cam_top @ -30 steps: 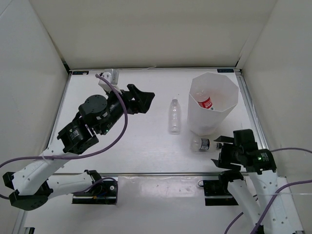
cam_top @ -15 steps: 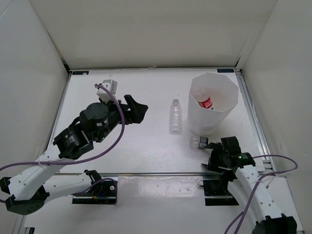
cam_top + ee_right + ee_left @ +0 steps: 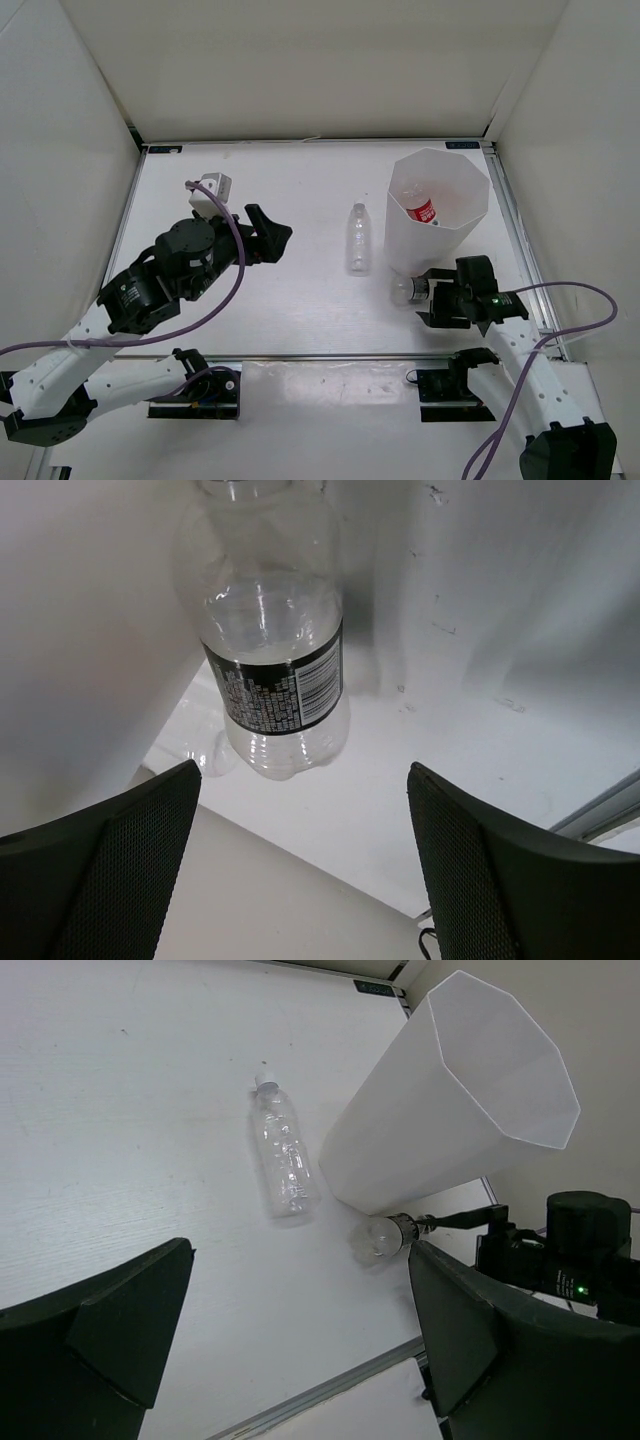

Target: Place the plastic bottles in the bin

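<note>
Three plastic bottles (image 3: pixel 357 238), one bin (image 3: pixel 471 226)

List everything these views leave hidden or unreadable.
- Top view: the wall of the bin hides its floor. Only the red-labelled bottle shows inside, so others may lie unseen.
- Right wrist view: the top edge cuts off the neck and cap of the black-labelled bottle. Its label print is too small to read.

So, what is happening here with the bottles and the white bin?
One red-labelled bottle is already in the bin. The right gripper, open, faces a black-labelled bottle lying at the bin's foot. A plain bottle lies left of the bin; the left gripper hangs open, holding nothing.
</note>
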`<state>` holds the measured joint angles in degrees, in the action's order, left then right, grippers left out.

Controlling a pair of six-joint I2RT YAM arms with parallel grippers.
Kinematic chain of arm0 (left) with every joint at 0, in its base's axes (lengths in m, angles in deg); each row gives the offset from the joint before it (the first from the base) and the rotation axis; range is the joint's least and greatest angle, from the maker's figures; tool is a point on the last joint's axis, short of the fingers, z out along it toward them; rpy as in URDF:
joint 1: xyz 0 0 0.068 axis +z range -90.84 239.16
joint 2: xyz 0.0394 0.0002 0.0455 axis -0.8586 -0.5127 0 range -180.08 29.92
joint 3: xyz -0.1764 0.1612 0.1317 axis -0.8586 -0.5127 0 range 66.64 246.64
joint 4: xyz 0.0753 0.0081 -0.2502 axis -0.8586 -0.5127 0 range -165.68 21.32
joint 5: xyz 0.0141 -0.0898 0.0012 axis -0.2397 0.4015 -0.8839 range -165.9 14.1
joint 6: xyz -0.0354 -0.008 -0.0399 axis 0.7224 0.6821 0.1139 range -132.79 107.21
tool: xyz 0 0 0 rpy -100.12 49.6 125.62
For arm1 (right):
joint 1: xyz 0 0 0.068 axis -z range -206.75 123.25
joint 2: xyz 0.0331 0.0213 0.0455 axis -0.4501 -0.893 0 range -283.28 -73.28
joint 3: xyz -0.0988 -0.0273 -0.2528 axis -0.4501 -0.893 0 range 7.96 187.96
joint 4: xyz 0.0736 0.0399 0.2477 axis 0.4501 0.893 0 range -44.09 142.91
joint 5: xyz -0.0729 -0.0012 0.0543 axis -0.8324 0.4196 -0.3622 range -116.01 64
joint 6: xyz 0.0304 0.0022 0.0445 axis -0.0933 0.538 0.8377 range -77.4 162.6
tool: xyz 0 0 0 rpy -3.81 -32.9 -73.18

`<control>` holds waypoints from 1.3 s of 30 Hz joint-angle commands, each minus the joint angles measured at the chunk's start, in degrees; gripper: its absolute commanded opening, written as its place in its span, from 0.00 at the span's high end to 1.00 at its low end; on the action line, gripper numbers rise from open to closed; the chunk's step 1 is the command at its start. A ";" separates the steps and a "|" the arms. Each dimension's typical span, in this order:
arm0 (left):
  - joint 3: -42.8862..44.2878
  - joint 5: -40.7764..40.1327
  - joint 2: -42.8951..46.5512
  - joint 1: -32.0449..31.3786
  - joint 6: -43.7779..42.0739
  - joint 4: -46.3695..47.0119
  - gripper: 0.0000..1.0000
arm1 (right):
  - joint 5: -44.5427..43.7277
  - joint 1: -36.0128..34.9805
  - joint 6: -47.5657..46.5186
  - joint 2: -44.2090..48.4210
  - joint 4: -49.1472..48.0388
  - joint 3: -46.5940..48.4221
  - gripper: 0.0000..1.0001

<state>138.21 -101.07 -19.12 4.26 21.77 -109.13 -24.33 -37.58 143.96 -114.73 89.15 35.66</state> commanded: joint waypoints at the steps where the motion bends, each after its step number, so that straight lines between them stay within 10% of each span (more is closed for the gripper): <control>1: -0.47 -1.64 0.78 -0.13 0.33 -1.65 0.00 | -2.19 0.20 -0.55 0.41 0.71 1.39 0.13; 29: -1.52 -0.50 3.77 -0.13 6.04 -7.63 0.00 | 2.69 3.62 -12.40 -18.48 -15.65 -3.71 0.17; 39: -2.66 -2.60 5.00 -0.13 8.14 -7.63 0.00 | 7.82 4.33 -23.31 -22.19 -2.39 4.81 0.63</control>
<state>136.51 -102.16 -15.12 4.26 28.66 -115.97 -17.86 -33.47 124.73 -139.21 78.81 37.34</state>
